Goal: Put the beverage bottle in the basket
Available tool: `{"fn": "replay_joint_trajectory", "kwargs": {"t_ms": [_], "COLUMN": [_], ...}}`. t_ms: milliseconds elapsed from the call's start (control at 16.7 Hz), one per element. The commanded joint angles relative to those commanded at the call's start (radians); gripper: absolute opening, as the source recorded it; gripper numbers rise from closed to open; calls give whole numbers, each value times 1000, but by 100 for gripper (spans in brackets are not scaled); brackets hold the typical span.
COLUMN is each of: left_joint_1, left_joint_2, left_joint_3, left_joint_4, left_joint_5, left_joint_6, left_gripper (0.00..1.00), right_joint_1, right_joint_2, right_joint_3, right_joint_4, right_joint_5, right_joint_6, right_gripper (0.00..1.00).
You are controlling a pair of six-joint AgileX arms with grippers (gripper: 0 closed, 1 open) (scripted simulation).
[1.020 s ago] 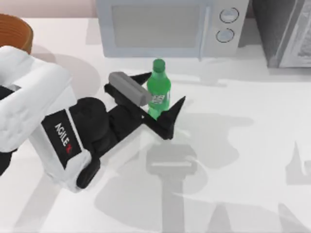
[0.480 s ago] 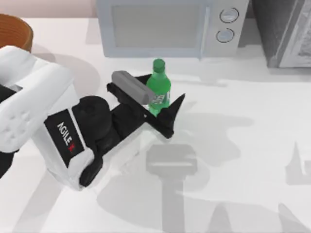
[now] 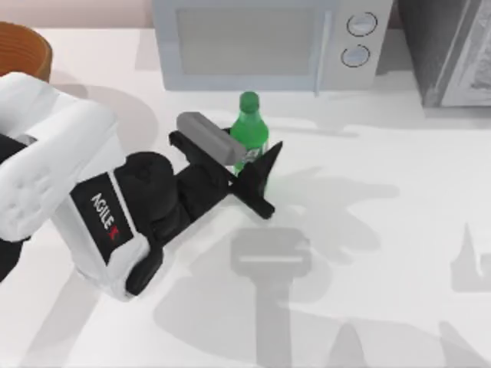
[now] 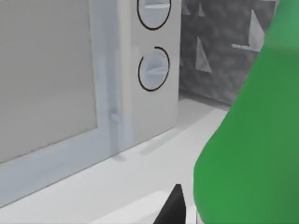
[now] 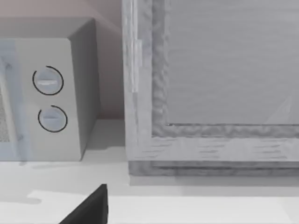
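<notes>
A: Status of the left gripper (image 3: 247, 159)?

B: Its fingers (image 3: 265, 162) have drawn in over the last second. They stood apart on either side of the beverage bottle (image 3: 249, 132); now they are clamped on its lower body, at label height. The bottle stands upright on the table (image 3: 383, 253), just in front of the microwave (image 3: 265, 42), at about 12 o'clock from the table's middle.

A: Confirmed by the wrist camera?

B: The left wrist view has the green wall of the bottle close against the lens, with one dark fingertip (image 4: 174, 207) beside it (consistent with a closed grasp).

A: Consequence for the task?

B: Grasp looks complete; lift and carry are not yet done. The basket (image 3: 23, 47) sits well apart, at roughly 10 o'clock from the bottle, in the far left corner. My judgement: the next move calls for a straight lift, then a swing to that corner, keeping clear of the microwave front.

A: Right arm?

B: Parked; its wrist view faces the microwave and a grey cabinet (image 5: 210, 88), and I cannot tell how its jaws stand
</notes>
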Motion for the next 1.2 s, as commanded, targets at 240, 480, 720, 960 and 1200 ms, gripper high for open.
{"fn": "replay_joint_trajectory", "kwargs": {"t_ms": [240, 480, 720, 960, 1200], "left_joint_1": [0, 0, 9, 108, 298], "left_joint_2": [0, 0, -6, -47, -108], "left_joint_3": [0, 0, 4, 81, 219], "left_joint_4": [0, 0, 2, 18, -9], "left_joint_5": [0, 0, 1, 27, 108], "left_joint_6": [0, 0, 1, 0, 5], "left_gripper": [0, 0, 0, 0, 0], "right_joint_1": [0, 0, 0, 0, 0], "right_joint_2": [0, 0, 0, 0, 0], "right_joint_3": [0, 0, 0, 0, 0], "right_joint_4": [0, 0, 0, 0, 0], "right_joint_5": [0, 0, 0, 0, 0], "right_joint_6": [0, 0, 0, 0, 0], "right_gripper": [100, 100, 100, 100, 100]}}
